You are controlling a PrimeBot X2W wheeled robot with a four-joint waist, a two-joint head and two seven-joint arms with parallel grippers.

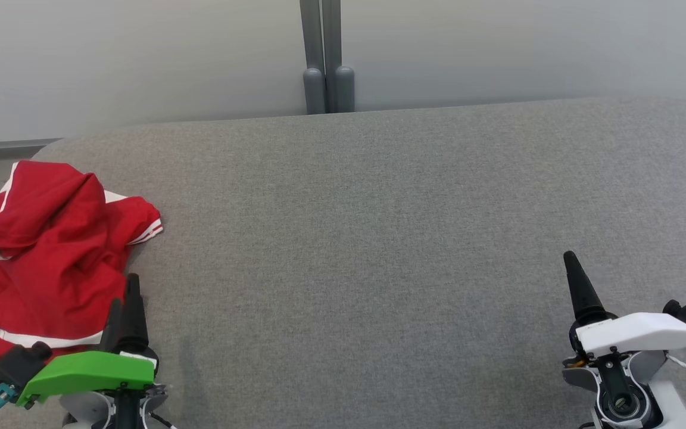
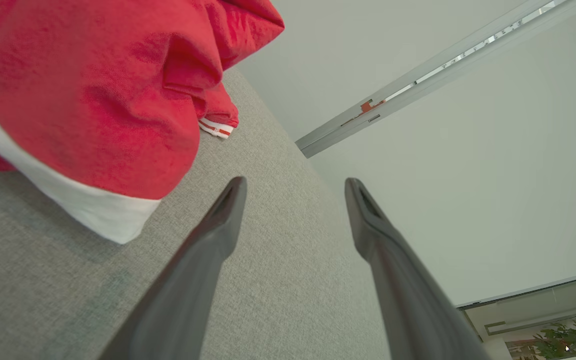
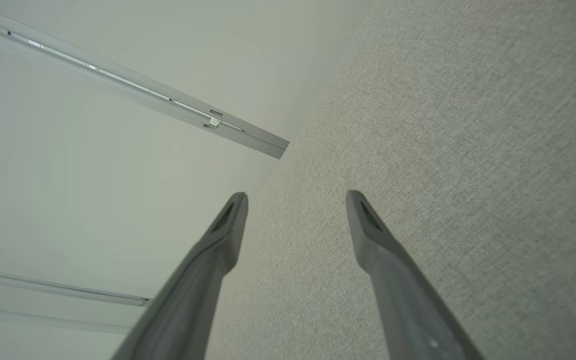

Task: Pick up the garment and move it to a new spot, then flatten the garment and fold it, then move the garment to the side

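Garment [image 1: 51, 250]: soft red heap lying on fuzzy table [image 1: 379, 238]
Left gripper [image 2: 295, 184]: gaping empty beside it
Right gripper [image 3: 295, 196]: gaping empty

I see a wide grey fabric surface [image 1: 379, 250], finely woven, its far edge rounded. Pale wall [image 1: 140, 59] behind it. Two grey posts [image 1: 327, 36] stand side by side against the wall at the far edge, each with a rounded cap at the foot. A grey ledge [image 1: 3, 145] runs along the wall at far left. Left wrist view: metal rail [image 2: 433, 75] slants across the wall, with a small red mark [image 2: 366, 106] on it; green plant [image 2: 565, 340] in the bottom right corner, blurred. Right wrist view: a thinner strip [image 3: 58, 289] lower on the wall.
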